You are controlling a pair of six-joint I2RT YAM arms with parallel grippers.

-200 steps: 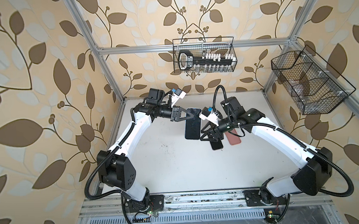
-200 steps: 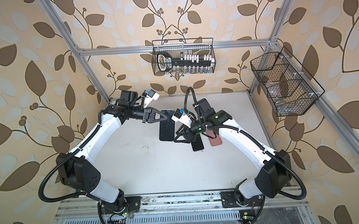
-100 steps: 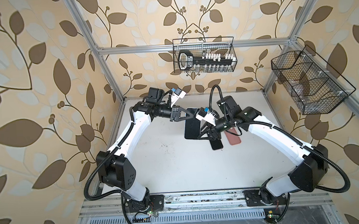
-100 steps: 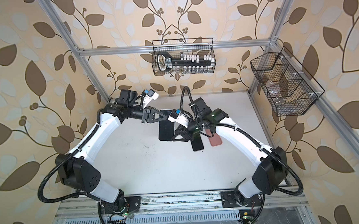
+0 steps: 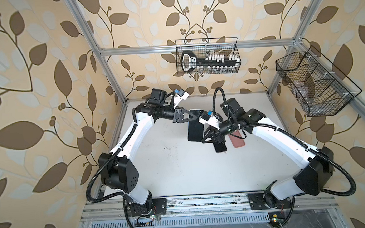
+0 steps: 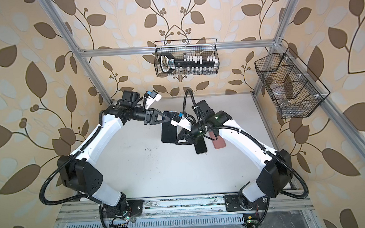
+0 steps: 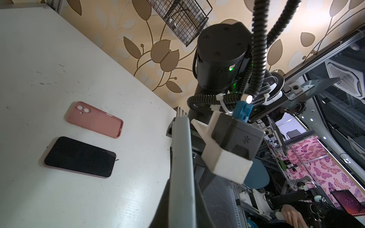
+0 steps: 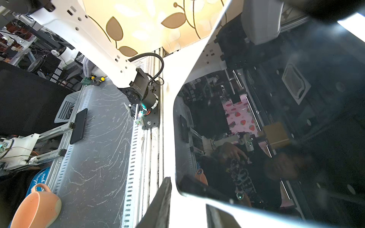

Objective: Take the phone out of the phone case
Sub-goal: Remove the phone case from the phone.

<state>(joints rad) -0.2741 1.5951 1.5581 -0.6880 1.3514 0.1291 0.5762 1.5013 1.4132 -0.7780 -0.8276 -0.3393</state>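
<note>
My left gripper (image 5: 197,116) is shut on the far short edge of a black phone (image 5: 194,129), which hangs above the table. The left wrist view shows that phone edge-on as a grey band (image 7: 180,158) between the dark fingers. My right gripper (image 5: 205,137) is at the phone's near right corner, jaws narrowly apart. In the right wrist view the glossy screen (image 8: 276,118) fills the right side, and one finger (image 8: 163,197) stands clear of the corner. An empty pink phone case (image 7: 96,120) and a second black phone (image 7: 79,155) lie flat on the table.
The white table (image 5: 181,173) has a metal frame post at each back corner. A wire basket (image 5: 207,59) with tools hangs on the back wall and another (image 5: 314,84) on the right wall. An orange mug (image 8: 35,205) sits beyond the table's front rail.
My right gripper has stayed at the held phone's near corner and its jaws have narrowed. The left arm and the phone have stayed where they were.
</note>
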